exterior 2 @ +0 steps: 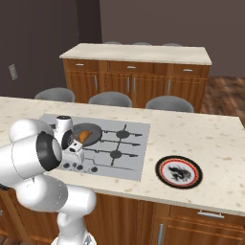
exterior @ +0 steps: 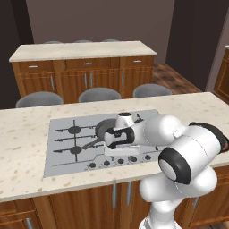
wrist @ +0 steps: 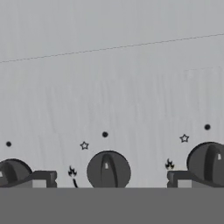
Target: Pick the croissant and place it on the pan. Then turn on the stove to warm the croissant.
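The croissant (exterior 2: 85, 136) lies in the dark grey pan (exterior 2: 89, 129) on the rear burner of the silver stove (exterior 2: 129, 158). In the left base view the pan (exterior: 102, 128) pokes out from behind my hand, its thin handle (exterior: 89, 144) running toward the front left. My gripper (exterior 2: 74, 156) hangs low over the stove's front knob row. In the hand view the gripper (wrist: 111, 178) is open, its fingertips (wrist: 42, 176) standing either side of one black knob (wrist: 108, 169), with neighbouring knobs left (wrist: 13, 171) and right (wrist: 208, 161).
A red-rimmed round plate (exterior 2: 179, 171) sits on the beige counter (exterior 2: 210, 143) right of the stove. Grey stools (exterior: 99, 94) line the counter's far side, with a second wooden island (exterior: 85, 51) beyond. Black burner grates (exterior: 71, 139) cover the stove's left half.
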Robot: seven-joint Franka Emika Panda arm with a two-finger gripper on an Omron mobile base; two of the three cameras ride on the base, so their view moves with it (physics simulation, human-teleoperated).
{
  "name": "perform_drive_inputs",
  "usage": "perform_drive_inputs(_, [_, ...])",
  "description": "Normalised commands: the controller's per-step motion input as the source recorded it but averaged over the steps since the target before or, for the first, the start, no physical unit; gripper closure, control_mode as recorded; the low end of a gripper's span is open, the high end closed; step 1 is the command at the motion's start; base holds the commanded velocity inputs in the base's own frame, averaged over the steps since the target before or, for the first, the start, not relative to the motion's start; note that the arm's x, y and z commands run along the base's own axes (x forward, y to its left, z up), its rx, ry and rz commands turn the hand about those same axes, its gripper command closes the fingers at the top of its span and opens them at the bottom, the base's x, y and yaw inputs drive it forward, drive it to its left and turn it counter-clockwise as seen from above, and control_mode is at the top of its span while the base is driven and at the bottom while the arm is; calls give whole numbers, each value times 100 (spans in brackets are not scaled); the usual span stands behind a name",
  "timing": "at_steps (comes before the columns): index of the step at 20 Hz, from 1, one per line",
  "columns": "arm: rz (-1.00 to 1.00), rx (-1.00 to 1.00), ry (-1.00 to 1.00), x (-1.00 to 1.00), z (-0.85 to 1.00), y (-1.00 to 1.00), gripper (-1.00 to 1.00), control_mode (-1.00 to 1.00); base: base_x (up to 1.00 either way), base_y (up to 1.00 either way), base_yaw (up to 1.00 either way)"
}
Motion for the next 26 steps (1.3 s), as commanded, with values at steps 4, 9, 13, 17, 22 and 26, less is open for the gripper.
perform_drive_inputs(4, [0,0,0,-18,0,0,-100,-100,0,0,0])
perform_drive_inputs(9, [0,0,1,-4,-8,0,-100,-100,0,0,0])
perform_drive_inputs(13, [0,0,3,13,-15,0,-100,-100,0,0,0])
perform_drive_inputs(17, [0,0,2,29,-16,7,-100,-100,0,0,0])
perform_drive_inputs(22, [0,0,2,22,-17,15,-100,-100,0,0,0])
perform_drive_inputs(26, [0,0,2,0,-12,9,-100,-100,0,0,0])
